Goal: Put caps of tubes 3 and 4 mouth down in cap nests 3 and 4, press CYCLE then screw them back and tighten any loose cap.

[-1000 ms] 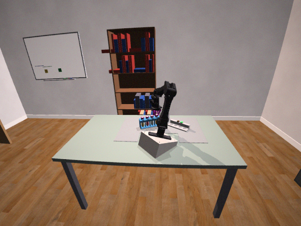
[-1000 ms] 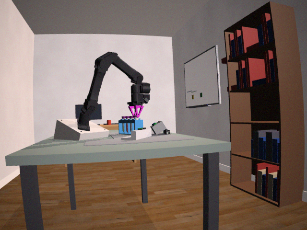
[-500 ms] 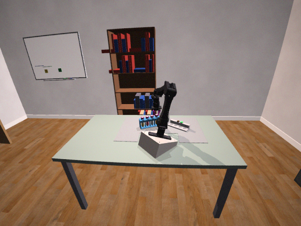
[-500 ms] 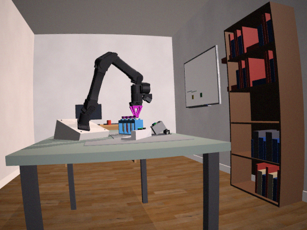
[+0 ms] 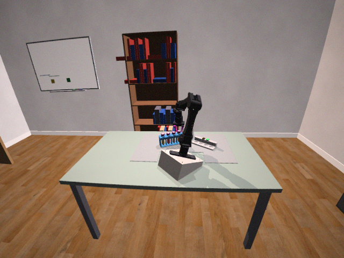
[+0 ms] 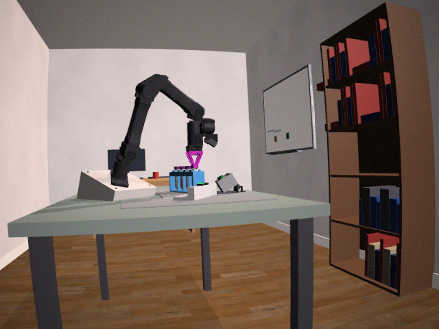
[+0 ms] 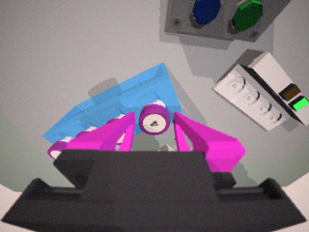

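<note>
In the wrist view my gripper (image 7: 154, 116) straddles the purple cap of tube 4 (image 7: 154, 121), the end tube of the blue decapping station (image 7: 121, 99). The cap sits on its tube, dot up. The magenta fingers stand a little off it on both sides, so the gripper is open. Another purple cap (image 7: 57, 149) shows at the station's other end; the ones between are hidden by my left finger. The cap tray (image 7: 256, 97) has its green lamp (image 7: 300, 103) lit, and its nests look empty. In the exterior view the gripper (image 6: 194, 164) points straight down over the station (image 6: 186, 179).
The key desk (image 7: 222, 16) with the blue CYCLE key (image 7: 206, 10) and the green READY key (image 7: 247, 14) lies beyond the station. The arm's grey base block (image 5: 179, 164) stands in front of the station (image 5: 170, 138), with the cap tray (image 5: 205, 141) to its right.
</note>
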Tool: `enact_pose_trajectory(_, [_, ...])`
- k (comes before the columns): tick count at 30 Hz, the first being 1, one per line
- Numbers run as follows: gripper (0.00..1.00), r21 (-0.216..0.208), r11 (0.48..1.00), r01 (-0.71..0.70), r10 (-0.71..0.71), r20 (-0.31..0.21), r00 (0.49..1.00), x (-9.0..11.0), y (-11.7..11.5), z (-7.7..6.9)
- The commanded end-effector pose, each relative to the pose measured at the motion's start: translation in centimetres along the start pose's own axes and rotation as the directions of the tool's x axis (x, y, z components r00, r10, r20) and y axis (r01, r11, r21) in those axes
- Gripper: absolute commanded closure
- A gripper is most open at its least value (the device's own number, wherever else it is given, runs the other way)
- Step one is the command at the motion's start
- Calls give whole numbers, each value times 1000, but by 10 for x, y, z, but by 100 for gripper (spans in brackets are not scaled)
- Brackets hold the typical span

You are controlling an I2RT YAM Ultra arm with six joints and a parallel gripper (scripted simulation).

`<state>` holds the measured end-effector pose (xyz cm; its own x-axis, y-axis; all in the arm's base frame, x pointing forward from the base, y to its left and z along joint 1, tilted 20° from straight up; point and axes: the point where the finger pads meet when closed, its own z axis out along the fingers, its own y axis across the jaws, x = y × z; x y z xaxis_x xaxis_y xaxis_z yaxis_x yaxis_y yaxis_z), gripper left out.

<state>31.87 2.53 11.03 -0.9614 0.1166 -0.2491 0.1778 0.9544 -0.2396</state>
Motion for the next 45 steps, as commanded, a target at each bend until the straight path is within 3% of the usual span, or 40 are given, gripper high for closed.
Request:
enact_pose_trajectory(1, [51,-6,1000,-10,10,12,1000,-2,0,-3])
enact_pose_trajectory(4, [51,-6,1000,-10,10,12,1000,-2,0,-3])
enact_pose_trajectory(10, [51,-3,974,228,-228,13,974,-2,0,-4])
enact_pose_trajectory(12, [51,-3,974,228,-228,13,974,-2,0,-4])
enact_pose_trajectory(18, [51,0,891,453,-453,13,891,-2,0,-4])
enact_pose_trajectory(26, [51,4,714,700,-700,12,714,-2,0,-5])
enact_pose_trajectory(32, [51,4,714,700,-700,12,714,-2,0,-5])
enact_pose_trajectory(33, [100,4,714,700,-700,12,714,-2,0,-5])
enact_pose_trajectory(45, [100,4,714,700,-700,12,714,-2,0,-5])
